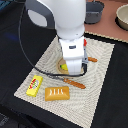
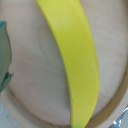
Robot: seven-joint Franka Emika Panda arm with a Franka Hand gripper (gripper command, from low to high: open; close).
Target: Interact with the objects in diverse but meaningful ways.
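A yellow banana (image 2: 75,60) lies on a round wooden plate (image 2: 35,75) and fills the wrist view from very close. In the exterior view my gripper (image 1: 71,69) hangs low over that plate (image 1: 61,65), and its white body hides the fingertips and most of the plate. A small yellow box with a coloured label (image 1: 35,85) lies on the placemat's near corner at the exterior view's left. Beside it lies an orange ridged bread-like block (image 1: 57,93). Nothing shows whether the fingers touch the banana.
An orange-handled fork (image 1: 75,83) lies just in front of the gripper and an orange handle (image 1: 91,59) sticks out behind it. All rest on a beige woven placemat (image 1: 100,75). A grey pot (image 1: 94,11) and a bowl (image 1: 122,17) stand at the back.
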